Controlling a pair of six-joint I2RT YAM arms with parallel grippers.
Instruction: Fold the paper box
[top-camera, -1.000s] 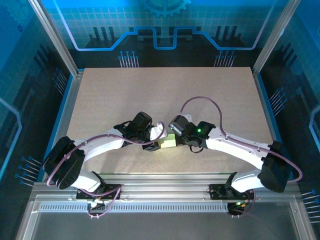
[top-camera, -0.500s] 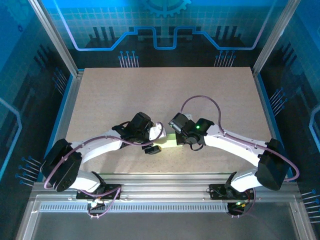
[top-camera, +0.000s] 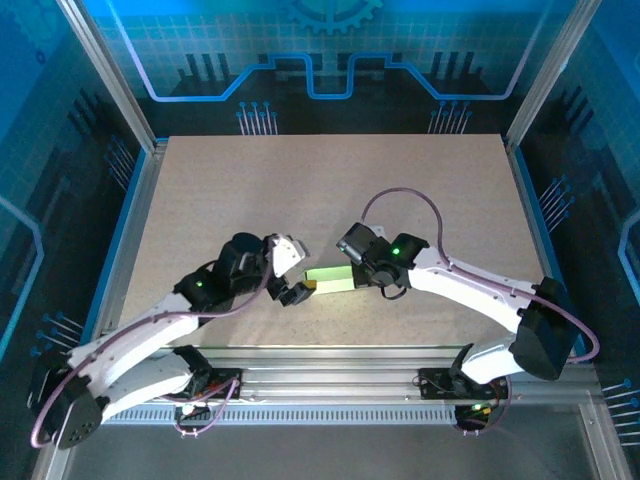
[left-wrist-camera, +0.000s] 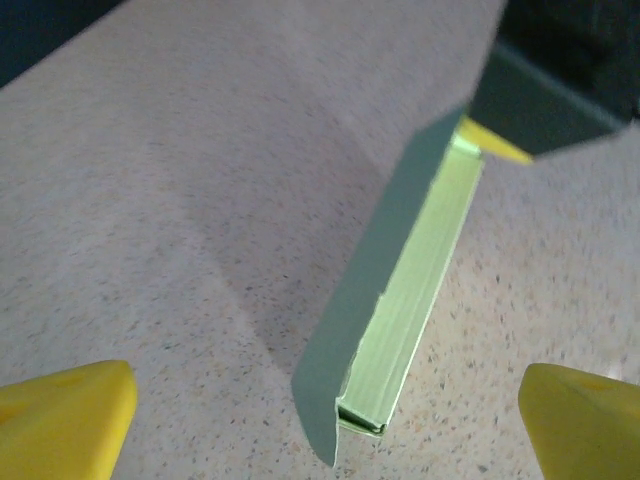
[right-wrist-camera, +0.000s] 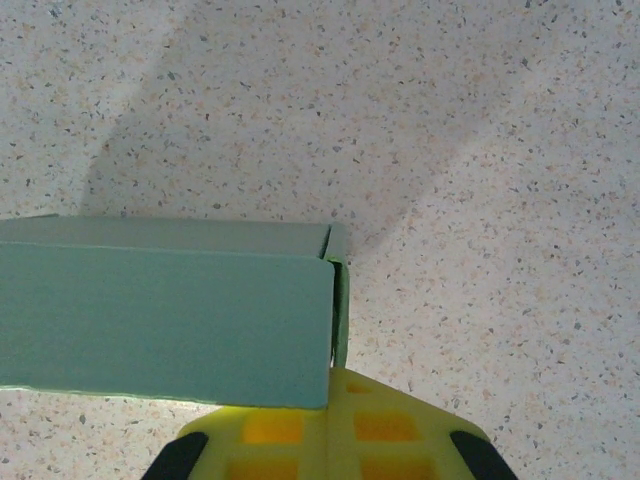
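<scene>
Pinches the paper box at its 3 o'clock end with the right gripper, closed tight on what looks like the thin end flap, yellow fingertips right under the box corner in the right wrist view; lies as a slim folded bar toward the 6 o'clock edge of the speckled tabletop, long axis 9 to 3 o'clock from above; cannot tell whether resting or lifted slightly; hangs the left gripper just off the 9 o'clock end, spread wide, holding nothing, yellow fingertips either side of that end and apart from it; sits dead ahead at 12 o'clock from the left jaws, lengthwise away from them; seemingly not fully tucked at that near end; probably calls for the free left arm to close it
</scene>
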